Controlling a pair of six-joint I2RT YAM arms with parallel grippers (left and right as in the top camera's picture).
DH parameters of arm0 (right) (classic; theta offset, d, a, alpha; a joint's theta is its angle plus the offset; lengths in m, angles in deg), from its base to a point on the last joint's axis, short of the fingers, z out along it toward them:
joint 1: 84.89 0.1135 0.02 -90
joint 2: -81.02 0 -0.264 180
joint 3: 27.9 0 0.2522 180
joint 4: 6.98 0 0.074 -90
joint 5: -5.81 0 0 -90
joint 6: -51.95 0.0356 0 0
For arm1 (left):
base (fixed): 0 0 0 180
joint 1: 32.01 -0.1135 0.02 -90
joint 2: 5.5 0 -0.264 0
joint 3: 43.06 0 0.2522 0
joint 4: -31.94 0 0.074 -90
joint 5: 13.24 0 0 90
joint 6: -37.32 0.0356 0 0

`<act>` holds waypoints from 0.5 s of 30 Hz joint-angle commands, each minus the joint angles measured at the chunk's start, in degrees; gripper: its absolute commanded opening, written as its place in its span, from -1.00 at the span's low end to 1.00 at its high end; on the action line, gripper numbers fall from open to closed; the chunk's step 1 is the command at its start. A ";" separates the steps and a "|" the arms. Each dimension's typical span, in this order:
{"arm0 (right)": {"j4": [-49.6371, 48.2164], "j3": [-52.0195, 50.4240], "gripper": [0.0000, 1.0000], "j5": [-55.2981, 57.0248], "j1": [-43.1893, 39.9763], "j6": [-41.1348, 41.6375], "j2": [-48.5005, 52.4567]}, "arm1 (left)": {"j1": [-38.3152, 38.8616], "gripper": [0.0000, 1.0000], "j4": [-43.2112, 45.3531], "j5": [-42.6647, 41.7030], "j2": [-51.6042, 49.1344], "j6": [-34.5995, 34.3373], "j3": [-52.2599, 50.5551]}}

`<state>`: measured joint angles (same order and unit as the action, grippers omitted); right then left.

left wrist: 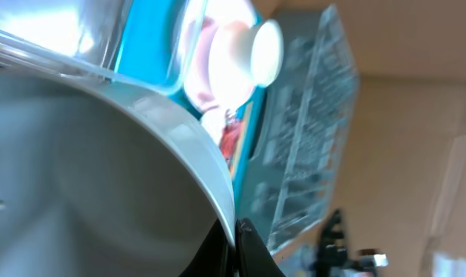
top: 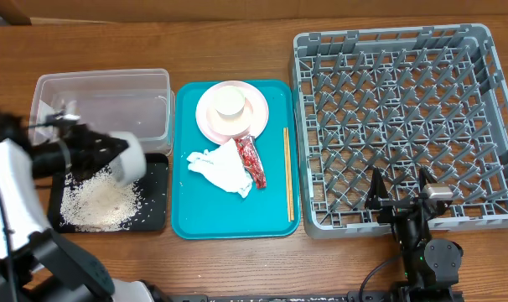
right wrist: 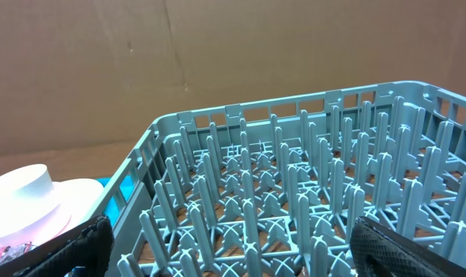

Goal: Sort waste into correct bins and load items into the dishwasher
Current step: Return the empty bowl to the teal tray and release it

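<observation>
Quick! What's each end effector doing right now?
Left end effector: closed, holding a white bowl.
Right end effector: open, holding nothing.

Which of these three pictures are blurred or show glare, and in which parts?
Overhead: sharp on the teal tray and dish rack, but the bowl over the black tray is smeared. Left wrist: the bowl fills the lower left of the frame, soft; the rack behind is blurred; glare on the clear tub, top left. Right wrist: crisp and evenly lit.
</observation>
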<state>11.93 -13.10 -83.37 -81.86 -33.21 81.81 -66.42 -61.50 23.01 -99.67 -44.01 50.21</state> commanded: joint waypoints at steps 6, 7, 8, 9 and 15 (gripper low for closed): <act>-0.44 -0.59 1.00 -0.09 -0.07 -0.17 -0.50 | 23.58 -0.92 1.88 32.09 6.58 -18.03 2.01; -0.44 -0.59 1.00 -0.09 -0.07 -0.17 -0.50 | 26.58 -0.92 1.42 33.99 6.58 -18.97 1.99; -0.44 -0.59 1.00 -0.09 -0.07 -0.17 -0.50 | 29.44 -0.92 0.96 35.63 6.54 -19.78 1.90; -0.44 -0.59 1.00 -0.09 -0.07 -0.17 -0.50 | 31.91 -0.92 0.74 37.07 6.54 -20.79 1.66; -0.44 -0.59 1.00 -0.09 -0.07 -0.17 -0.50 | 47.76 -0.92 1.11 44.61 6.54 -29.73 -1.97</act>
<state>11.88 -13.10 -83.35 -81.86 -33.19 81.81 -24.96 -60.80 59.92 -94.40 -66.07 50.56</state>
